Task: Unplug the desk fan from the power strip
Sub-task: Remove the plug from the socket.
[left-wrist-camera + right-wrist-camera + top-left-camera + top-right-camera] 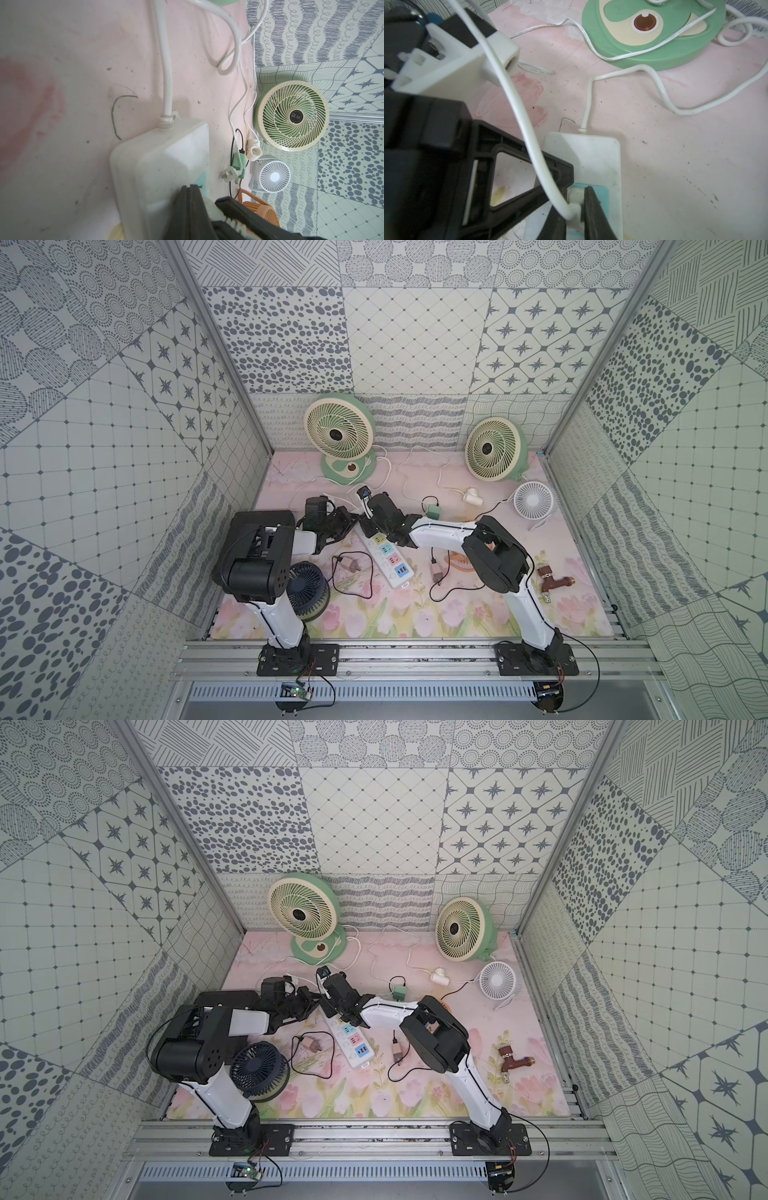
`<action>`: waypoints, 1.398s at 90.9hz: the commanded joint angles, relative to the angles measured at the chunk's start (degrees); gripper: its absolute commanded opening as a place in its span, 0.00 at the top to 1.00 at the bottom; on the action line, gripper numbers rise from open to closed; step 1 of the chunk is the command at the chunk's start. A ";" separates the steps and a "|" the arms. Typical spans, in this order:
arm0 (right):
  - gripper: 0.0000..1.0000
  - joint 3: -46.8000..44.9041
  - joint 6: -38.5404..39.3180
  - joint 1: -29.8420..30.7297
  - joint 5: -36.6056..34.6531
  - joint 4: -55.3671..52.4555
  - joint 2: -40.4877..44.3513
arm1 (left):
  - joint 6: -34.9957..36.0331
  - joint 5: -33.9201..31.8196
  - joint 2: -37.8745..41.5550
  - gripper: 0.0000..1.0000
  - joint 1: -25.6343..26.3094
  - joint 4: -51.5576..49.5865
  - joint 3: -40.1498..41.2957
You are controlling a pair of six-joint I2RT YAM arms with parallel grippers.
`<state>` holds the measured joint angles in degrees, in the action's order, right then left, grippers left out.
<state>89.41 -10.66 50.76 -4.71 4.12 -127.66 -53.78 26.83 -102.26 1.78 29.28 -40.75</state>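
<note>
Long white plastic power strip (384,561) lying mid-table on pink floral mat (478,614), black left gripper (190,187), jaws together, pressing its far end, black right gripper (576,197) clamped on small white plug (574,216) seated in far-end pale-blue socket (601,194).

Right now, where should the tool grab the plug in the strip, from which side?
Grip the plug by its white body, across the flat sides, from above: it stands upright in the blue socket of the strip, and its cord leaves at one side, so the top is free. The right tool is shut on it that way; the left tool, shut, seems to press the strip.
</note>
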 commanded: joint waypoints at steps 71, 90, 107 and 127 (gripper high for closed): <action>1.00 0.31 4.87 2.99 -4.46 -2.27 2.75 | 1.88 -3.55 -0.83 1.00 -0.56 -9.25 0.49; 1.00 -3.19 -5.14 -2.21 5.34 2.24 4.01 | 1.93 -3.64 -0.74 1.00 -0.59 -9.45 0.59; 1.00 -0.55 5.24 2.38 -3.78 -1.40 3.41 | 1.86 -3.63 -1.01 1.00 -0.56 -9.30 0.59; 1.00 -3.47 -3.97 -1.43 4.43 2.43 4.31 | 1.95 -3.70 -0.77 1.00 -0.56 -9.33 0.75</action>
<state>87.53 -9.13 51.79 -6.09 3.57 -126.02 -53.76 27.29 -102.30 1.56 29.15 -40.75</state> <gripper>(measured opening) 0.162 0.063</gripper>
